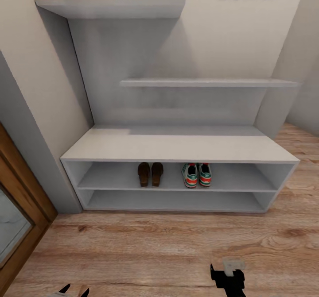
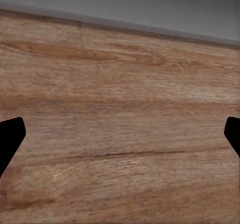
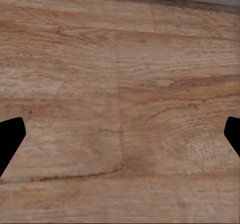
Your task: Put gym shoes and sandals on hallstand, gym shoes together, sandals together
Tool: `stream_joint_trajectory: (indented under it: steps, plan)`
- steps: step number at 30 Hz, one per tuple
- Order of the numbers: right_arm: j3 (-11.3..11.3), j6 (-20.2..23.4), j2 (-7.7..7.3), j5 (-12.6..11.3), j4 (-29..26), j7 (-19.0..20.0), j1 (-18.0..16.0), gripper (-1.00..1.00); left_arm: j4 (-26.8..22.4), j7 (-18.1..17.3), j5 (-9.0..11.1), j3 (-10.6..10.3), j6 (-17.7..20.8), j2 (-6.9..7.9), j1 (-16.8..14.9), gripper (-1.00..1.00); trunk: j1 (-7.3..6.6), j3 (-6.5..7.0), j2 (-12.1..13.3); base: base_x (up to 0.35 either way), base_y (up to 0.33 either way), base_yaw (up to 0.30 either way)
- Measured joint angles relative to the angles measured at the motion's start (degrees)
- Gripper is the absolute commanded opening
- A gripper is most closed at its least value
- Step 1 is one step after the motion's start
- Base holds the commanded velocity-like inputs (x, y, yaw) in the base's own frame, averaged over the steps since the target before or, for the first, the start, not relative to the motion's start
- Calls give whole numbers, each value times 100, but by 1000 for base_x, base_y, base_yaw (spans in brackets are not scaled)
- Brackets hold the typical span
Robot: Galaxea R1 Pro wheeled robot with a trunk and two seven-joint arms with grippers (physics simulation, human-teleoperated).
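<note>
While both pairs are sitting side by side on the upper shelf of the hallstand point(image 1: 177, 148) — sandals point(image 1: 150, 174) left of the gym shoes point(image 1: 197, 175) — I'm judging nothing remains. My left gripper point(image 2: 120, 139) and right gripper point(image 3: 120, 139) are hanging spread wide, empty, over the corridor floor point(image 1: 155, 248).

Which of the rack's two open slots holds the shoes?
The upper slot of the light grey hallstand: brown sandals beside white-green gym shoes.
</note>
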Motion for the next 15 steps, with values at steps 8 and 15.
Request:
stream_joint_trajectory:
  steps: [8, 15]
  plan:
    - [0, -25, 38, -5, 3, -4, 124, 100, 0, 4, 1, 0, 3, -6, 0, 100, -176, 144, 321, 0, 0, 0]
    - [0, -17, 58, -9, 9, 3, 225, 100, 3, 349, -1, -18, 3, -27, 0, 100, -330, 269, 602, 0, 0, 0]
